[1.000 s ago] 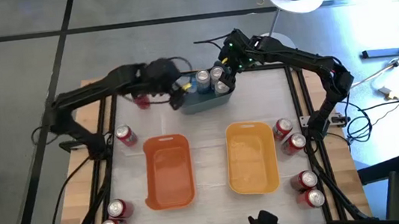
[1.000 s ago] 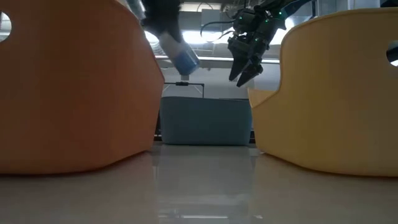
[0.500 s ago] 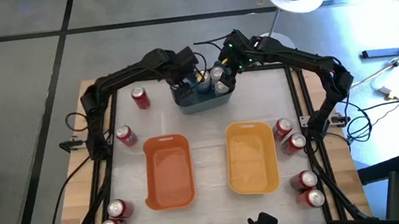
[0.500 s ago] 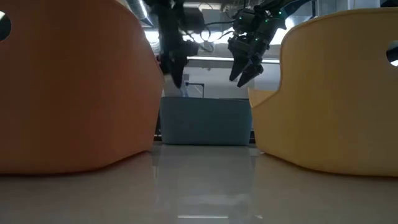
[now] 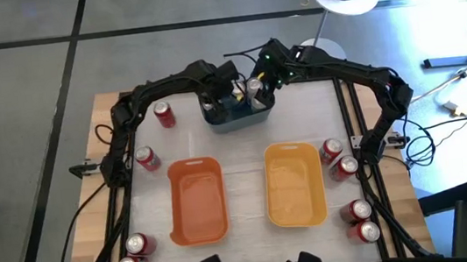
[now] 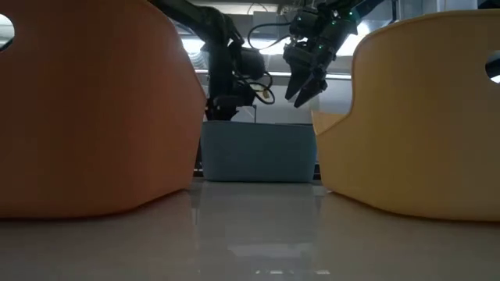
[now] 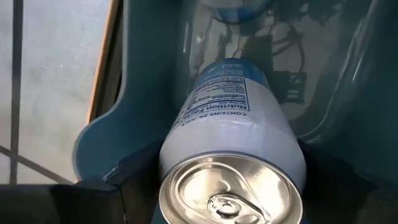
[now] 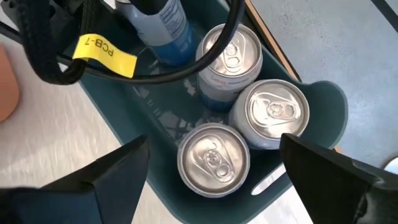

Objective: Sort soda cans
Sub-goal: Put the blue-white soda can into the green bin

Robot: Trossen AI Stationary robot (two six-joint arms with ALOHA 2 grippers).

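Observation:
A blue-grey bin (image 5: 236, 116) stands at the table's far middle. Three silver-grey soda cans (image 8: 214, 158) stand upright on its floor. My left gripper (image 5: 227, 92) reaches down into the bin's left part, shut on another silver can (image 7: 230, 130), which the bin wall (image 6: 258, 152) hides in the low view. My right gripper (image 6: 301, 84) hangs open just above the bin's right end, over the standing cans, touching nothing. Several red cans (image 5: 164, 114) stand on the table. My left gripper pinches the silver can by its side wall near the top end (image 7: 180, 155), one finger (image 7: 134, 186) on either side. The fingers come from above and lie along the can. The can points base-down into the bin; whether its base touches the floor, I cannot tell.
An orange bin (image 5: 197, 199) and a yellow bin (image 5: 294, 184) sit side by side at the table's middle. Red cans stand in pairs near the left edge (image 5: 133, 255) and the right edge (image 5: 338, 159), with one more (image 5: 147, 158) left of the orange bin and another left of the blue-grey bin.
My left gripper has carried the silver can from the bin's left end rightward over the bin, turned from slanting to pointing down, and lowered it inside. The can has gone from tilted above the rim to base-down behind the bin wall.

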